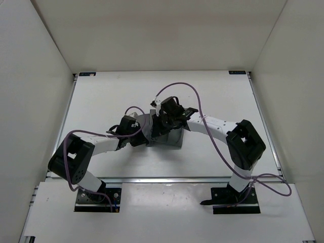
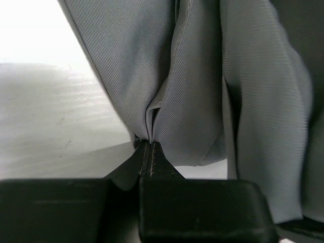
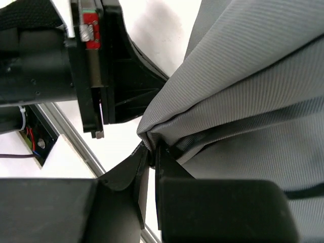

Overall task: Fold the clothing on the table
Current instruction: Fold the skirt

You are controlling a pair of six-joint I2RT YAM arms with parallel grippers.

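Left wrist view: left hand [image 2: 147, 154] pinches a fold of the clothing [image 2: 192, 91]; right hand [image 3: 152, 152] grips it too. Carry both level, with the cloth between the hands taut.

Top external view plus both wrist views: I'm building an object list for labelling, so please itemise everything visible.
clothing: one, grey, mid-table, pinched by both grippers
table: one, white, under the arms
rails: thin, metallic, along the table edges
enclosure walls: white, left, back and right of the table
cables: purple, looping off both arms
base plates: two, black, near edge
left arm: one, white and black, reaching to centre
right arm: one, white and black, reaching to centre
left gripper: one, black, shut on the clothing
right gripper: one, black, shut on the clothing
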